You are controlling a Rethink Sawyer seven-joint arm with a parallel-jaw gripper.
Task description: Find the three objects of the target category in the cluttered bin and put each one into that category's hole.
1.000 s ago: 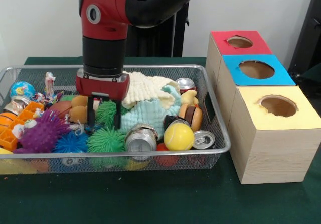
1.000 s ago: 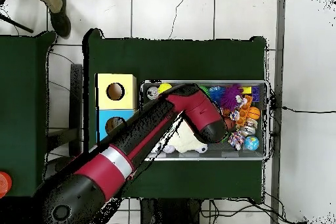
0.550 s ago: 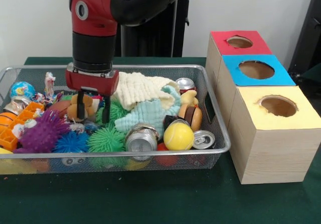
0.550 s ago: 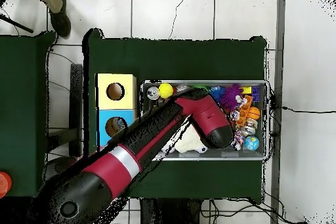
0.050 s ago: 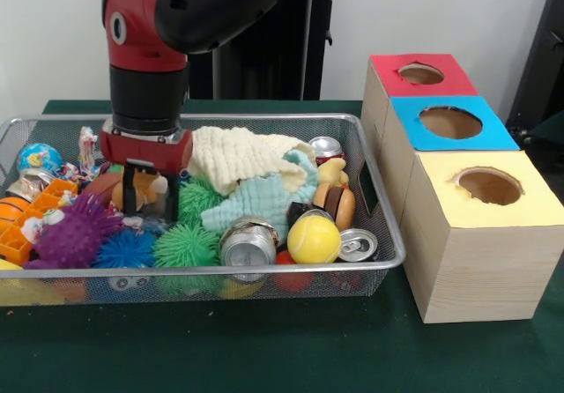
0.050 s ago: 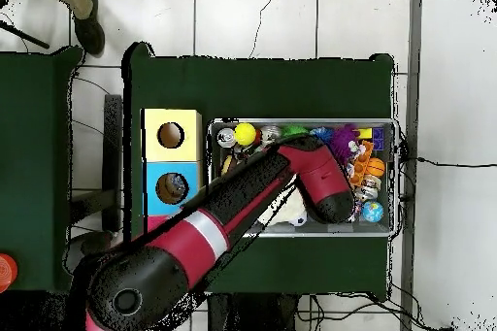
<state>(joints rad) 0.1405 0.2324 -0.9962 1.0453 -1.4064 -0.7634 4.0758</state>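
The gripper (image 5: 148,195) stands with fingers spread open astride, not yet clamped on, a tan toy bun (image 5: 141,189) at the left rear of the wire bin (image 5: 374,201), judged light, soft and squashy, best pinched across its middle.

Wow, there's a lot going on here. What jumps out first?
The big red and black arm plunging into a wire bin crammed with spiky balls, cans and cloths, its gripper down among the toys at the bin's left. Beside the bin stand three wooden boxes topped red, blue and yellow, each with a round hole.
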